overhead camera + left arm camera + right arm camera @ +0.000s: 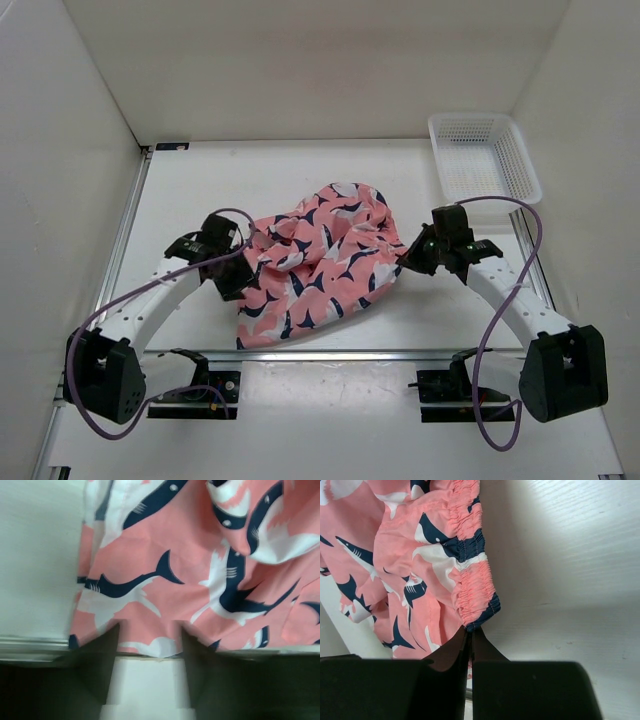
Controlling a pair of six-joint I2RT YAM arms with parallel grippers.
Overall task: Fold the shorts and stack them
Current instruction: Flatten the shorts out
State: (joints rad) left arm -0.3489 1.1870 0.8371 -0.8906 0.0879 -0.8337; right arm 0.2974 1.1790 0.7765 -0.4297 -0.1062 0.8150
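Observation:
The salmon-pink shorts (315, 262) with navy and white shark shapes lie bunched in the middle of the table. My left gripper (236, 281) is open at the shorts' left edge; in the left wrist view its fingers (102, 655) stand apart over the hem of the shorts (165, 575), with white table between them. My right gripper (408, 256) is at the shorts' right edge. In the right wrist view it (470, 632) is shut on the gathered elastic waistband (472, 580).
A white plastic mesh basket (483, 155) stands at the back right corner. White walls enclose the table on the left, back and right. A metal rail (340, 353) runs along the near edge by the arm bases.

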